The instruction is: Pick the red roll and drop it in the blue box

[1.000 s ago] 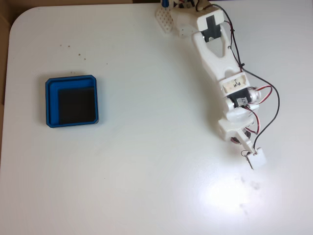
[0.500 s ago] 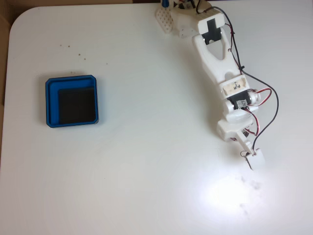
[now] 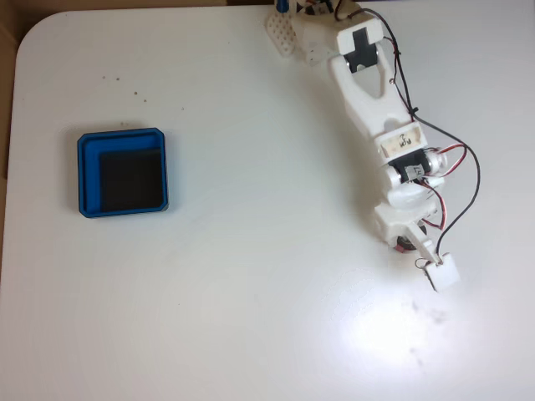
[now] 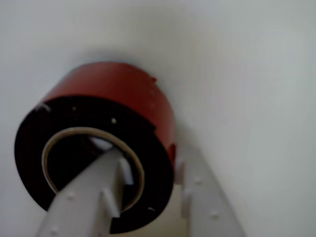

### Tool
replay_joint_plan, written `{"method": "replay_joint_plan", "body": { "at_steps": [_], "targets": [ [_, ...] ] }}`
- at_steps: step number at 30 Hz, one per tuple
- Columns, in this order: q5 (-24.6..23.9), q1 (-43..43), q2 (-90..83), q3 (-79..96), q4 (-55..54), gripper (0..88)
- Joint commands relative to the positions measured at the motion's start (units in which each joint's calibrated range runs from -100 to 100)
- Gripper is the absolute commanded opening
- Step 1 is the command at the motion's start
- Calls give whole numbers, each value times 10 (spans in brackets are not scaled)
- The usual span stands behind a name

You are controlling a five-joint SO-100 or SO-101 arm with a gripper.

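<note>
Our hand (image 4: 148,197) has closed and now pinches the roll (image 4: 118,94) wall, so next comes lifting it toward the box (image 3: 123,173).

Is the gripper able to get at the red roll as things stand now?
Probably yes: in the wrist view one of the fingers sits inside the red roll hole and the other lies outside its wall, with the wall between them.

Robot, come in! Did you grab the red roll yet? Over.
Gripper jaws straddle the red roll's wall: one inside the hole, one outside. Blue box empty, far left in the fixed view. Nothing in between.
</note>
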Motion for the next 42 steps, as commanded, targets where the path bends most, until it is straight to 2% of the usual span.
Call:
{"method": "replay_joint_plan", "body": {
  "at_steps": [1,7,11,17,21,24,29,37,42],
  "targets": [
    [-1,9,-131,-33,6,5],
    [-1,43,-257,-32,81,5],
    [-1,120,-316,-32,183,5],
    [-1,308,-357,-32,327,5],
    [-1,470,-354,-32,369,6],
    [-1,574,-352,-32,367,6],
    [-1,661,-344,-32,317,7],
    [-1,790,-205,-32,79,7],
    [-1,835,-158,-32,15,7]
  ]
}}
